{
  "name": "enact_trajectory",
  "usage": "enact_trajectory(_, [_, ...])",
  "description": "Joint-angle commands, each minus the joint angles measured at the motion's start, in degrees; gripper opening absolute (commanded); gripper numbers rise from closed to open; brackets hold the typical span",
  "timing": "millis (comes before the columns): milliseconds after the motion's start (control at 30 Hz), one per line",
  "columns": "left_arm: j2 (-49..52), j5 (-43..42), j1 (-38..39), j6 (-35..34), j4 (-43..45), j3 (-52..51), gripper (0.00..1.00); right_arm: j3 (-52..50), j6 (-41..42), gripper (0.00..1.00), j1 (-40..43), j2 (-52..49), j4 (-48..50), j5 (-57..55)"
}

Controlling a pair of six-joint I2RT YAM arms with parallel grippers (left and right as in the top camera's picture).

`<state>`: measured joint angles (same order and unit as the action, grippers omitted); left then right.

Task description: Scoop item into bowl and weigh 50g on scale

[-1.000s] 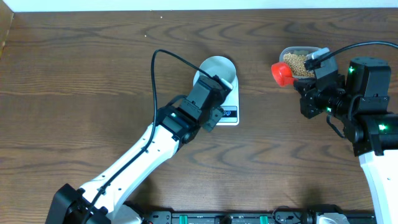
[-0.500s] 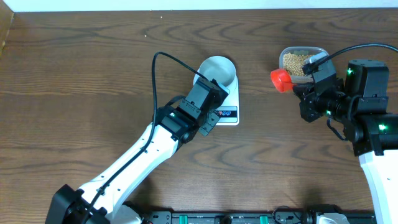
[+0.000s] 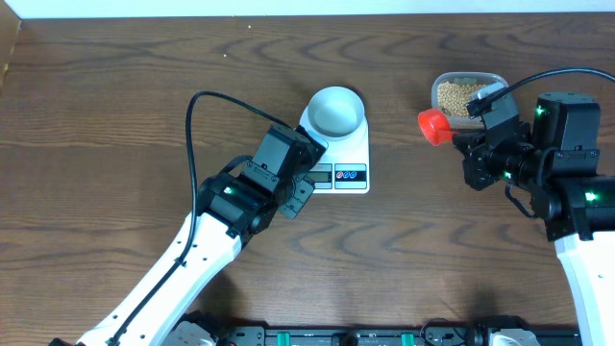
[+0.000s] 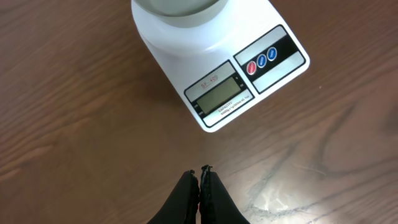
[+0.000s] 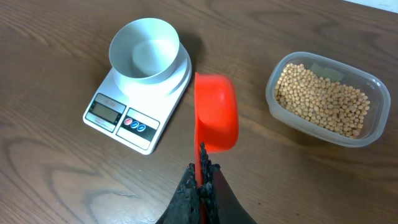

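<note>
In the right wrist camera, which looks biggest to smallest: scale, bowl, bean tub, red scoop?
1. scale and bean tub, about alike.
2. bowl.
3. red scoop, though it sits nearest the camera, so that's unsure.

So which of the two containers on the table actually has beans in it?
The clear plastic container, standing on the bare table apart from the scale, is filled with tan beans. The pale bowl on the scale is empty.

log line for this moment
left gripper shut | right gripper shut on red plastic scoop | pale round bowl empty, on flat white scale
</note>
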<state>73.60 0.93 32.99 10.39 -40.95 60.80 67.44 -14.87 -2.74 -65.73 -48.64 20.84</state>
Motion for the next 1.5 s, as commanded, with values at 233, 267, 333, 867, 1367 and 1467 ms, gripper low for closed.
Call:
enact_trajectory(233, [1.05,-6.25,-0.2,0.5,8.13,1.2,0.07,1.18,-1.03,0.01,0.42,-0.28,1.31,0.57])
enact_trajectory(267, [1.86,-8.15,-0.2,0.5,9.35,1.2,0.07,1.18,-1.03,0.01,0.42,-0.55,1.84,0.72])
enact_trajectory(333, [3.67,-10.67,-0.17,0.48,10.73,1.2,0.07,1.18,-1.03,0.01,0.42,-0.98,2.4,0.74])
enact_trajectory(867, [16.59,-11.89,-0.07,-3.87,17.25,1.2,0.07,1.18,0.39,0.01,0.42,-1.46,2.43,0.74])
enact_trajectory(1367, [29.59,-4.81,1.81,-4.26,25.7,1.2,0.07,1.18,1.11,0.01,0.42,-1.46,2.67,0.72])
enact_trajectory(1467, [29.75,-4.81,1.86,-4.26,26.27,1.2,0.07,1.18,1.09,0.01,0.42,-1.46,2.82,0.72])
